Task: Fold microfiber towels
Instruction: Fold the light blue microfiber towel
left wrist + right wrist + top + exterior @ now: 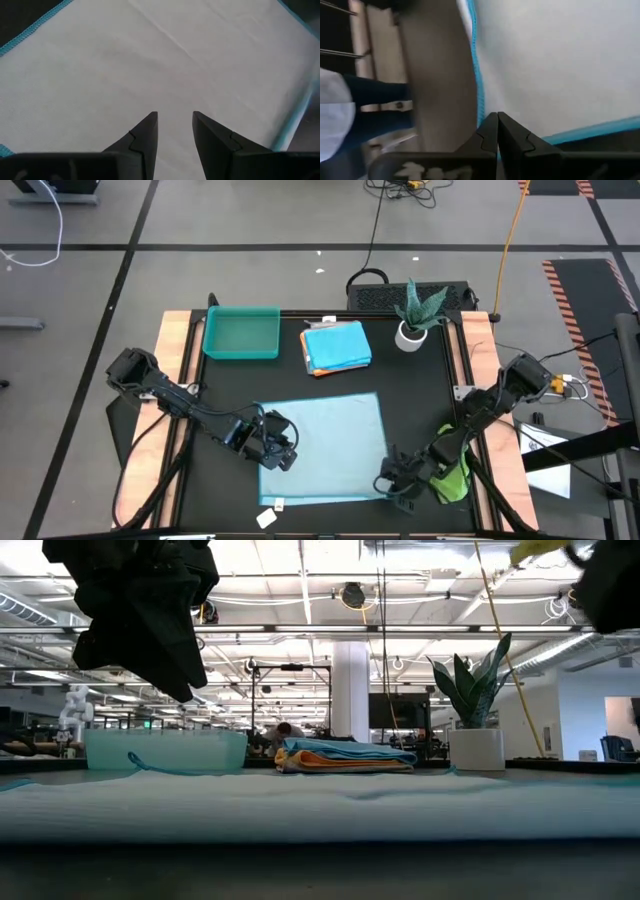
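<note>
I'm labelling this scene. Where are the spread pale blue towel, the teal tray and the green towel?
Pale blue towel point(335, 435), high view, its flat middle.
Teal tray point(241, 354), high view, its near rim.
Green towel point(456, 477), high view, bunched part beside the right arm.

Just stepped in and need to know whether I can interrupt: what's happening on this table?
A two-armed robot is folding towels. A pale blue towel lies spread flat on the near middle of the table. The left gripper hovers open over the towel's left edge; the right gripper is shut at its near right corner. A folded stack sits at the back beside a teal tray, and a green towel waits under the right arm.
</note>
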